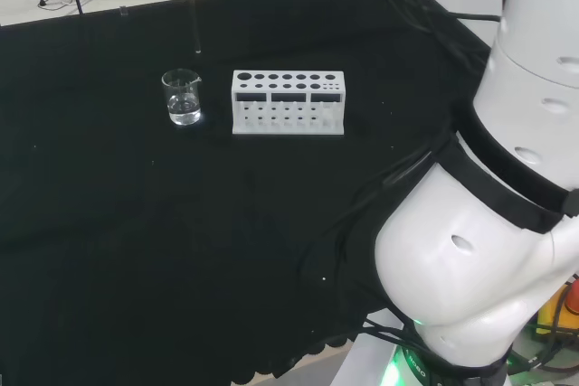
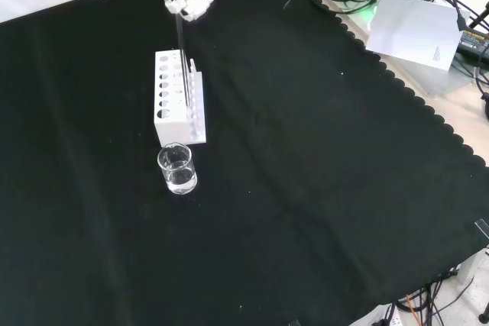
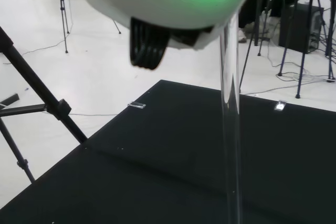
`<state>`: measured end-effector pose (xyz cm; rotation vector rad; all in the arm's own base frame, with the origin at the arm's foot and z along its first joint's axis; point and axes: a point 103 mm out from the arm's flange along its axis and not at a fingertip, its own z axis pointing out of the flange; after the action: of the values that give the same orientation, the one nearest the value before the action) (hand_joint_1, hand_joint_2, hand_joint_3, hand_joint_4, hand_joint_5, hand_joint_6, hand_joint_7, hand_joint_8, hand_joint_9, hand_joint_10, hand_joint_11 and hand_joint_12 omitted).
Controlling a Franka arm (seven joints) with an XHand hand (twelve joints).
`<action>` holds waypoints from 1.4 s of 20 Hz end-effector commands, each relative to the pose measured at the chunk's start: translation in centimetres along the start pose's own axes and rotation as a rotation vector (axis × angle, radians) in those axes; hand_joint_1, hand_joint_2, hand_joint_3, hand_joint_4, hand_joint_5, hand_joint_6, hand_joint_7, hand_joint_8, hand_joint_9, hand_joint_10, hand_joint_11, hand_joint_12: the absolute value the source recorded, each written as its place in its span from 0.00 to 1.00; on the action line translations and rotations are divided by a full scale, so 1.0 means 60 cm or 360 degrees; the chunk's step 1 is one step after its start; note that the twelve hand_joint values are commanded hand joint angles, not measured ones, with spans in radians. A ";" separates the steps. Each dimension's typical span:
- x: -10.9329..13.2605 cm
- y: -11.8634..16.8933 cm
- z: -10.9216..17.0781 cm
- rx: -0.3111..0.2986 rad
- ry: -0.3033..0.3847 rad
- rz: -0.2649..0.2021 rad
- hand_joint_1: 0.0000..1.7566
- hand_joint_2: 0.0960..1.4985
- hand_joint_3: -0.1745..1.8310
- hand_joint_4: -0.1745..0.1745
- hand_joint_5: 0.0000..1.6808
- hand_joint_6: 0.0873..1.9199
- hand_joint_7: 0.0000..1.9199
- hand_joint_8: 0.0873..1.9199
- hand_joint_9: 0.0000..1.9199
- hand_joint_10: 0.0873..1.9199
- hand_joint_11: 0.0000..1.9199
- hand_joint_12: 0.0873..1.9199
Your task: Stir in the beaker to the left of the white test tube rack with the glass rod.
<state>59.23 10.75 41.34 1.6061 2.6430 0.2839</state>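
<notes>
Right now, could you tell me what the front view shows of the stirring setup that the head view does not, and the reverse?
The front view has the hand at its top edge, fingers curled round the upper end of the glass rod, which hangs down in front of the white test tube rack. The head view has the arm's white links at its right, and the rod's lower end hanging beyond the beaker, not in it. Both show the beaker with a little clear liquid, standing beside the rack on the black cloth.
</notes>
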 end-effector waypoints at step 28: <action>-0.029 0.099 0.144 0.0062 0.0092 -0.0202 0.70 0.28 0.54 0.00 0.82 0.28 0.89 0.31 0.93 0.27 0.86 0.42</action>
<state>65.22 13.57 35.40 1.4362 2.8144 0.2836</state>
